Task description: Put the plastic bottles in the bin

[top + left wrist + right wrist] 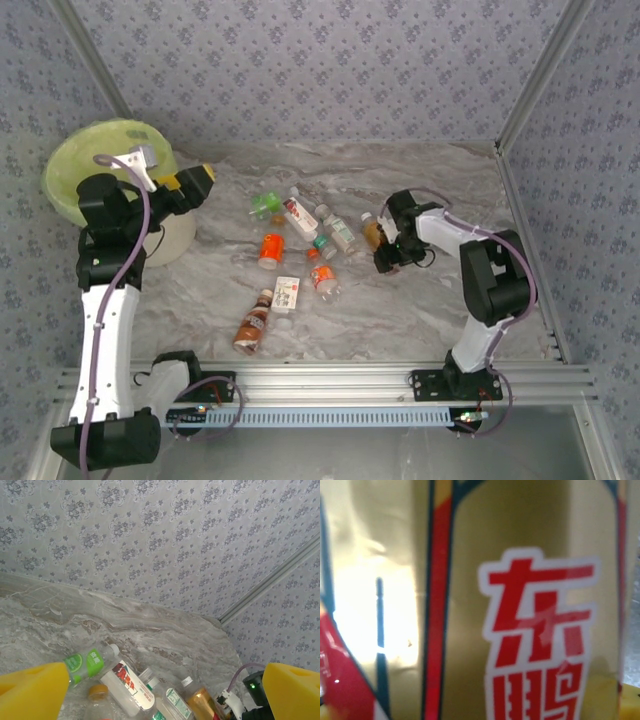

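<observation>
Left arm reared up beside the bin (62, 172), left gripper (196, 180) spread wide, plastic bottles (300, 250) strewn below its fingers (32, 690) — right arm folded low, right gripper (381, 247) at a gold-labelled bottle (372, 233), whether clenched could not be told.

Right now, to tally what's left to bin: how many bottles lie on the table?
9. Far cluster: green-label bottle, red-and-white bottle, teal-capped bottle, clear bottle, orange bottle. Nearer the arms: orange-label bottle, white-label bottle, brown bottle. At the right gripper: amber bottle. Overlaps may hide others.
</observation>
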Controlling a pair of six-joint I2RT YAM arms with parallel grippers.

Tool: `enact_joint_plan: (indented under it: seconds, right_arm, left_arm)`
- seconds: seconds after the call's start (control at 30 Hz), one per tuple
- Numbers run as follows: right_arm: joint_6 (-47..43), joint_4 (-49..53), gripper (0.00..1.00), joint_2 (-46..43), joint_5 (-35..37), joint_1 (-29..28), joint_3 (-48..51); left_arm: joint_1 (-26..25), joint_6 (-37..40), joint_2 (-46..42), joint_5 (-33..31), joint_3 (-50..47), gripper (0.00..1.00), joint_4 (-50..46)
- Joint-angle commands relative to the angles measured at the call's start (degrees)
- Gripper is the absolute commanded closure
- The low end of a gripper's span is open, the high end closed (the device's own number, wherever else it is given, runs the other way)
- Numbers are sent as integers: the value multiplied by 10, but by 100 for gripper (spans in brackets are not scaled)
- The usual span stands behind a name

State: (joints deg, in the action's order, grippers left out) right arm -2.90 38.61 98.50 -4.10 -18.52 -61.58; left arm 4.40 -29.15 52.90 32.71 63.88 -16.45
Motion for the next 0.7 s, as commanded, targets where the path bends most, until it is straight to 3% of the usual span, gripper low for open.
enact_joint_plan:
  seconds: [0.0, 0.27, 0.47, 0.67]
  right_arm:
    - [12, -12, 44, -54, 18, -2, 19]
    - [31, -62, 51, -171, 20, -9, 62]
    - [61, -134, 53, -251, -33, -23, 97]
    - [105, -214, 53, -275, -79, -66, 113]
  left_arm:
    - [-12, -8, -4, -7, 6, 1, 19]
    - [-87, -19, 25, -31, 0, 1, 51]
    - [-138, -46, 57, -48, -15, 1, 98]
    - [-170, -104, 104, -35, -34, 1, 165]
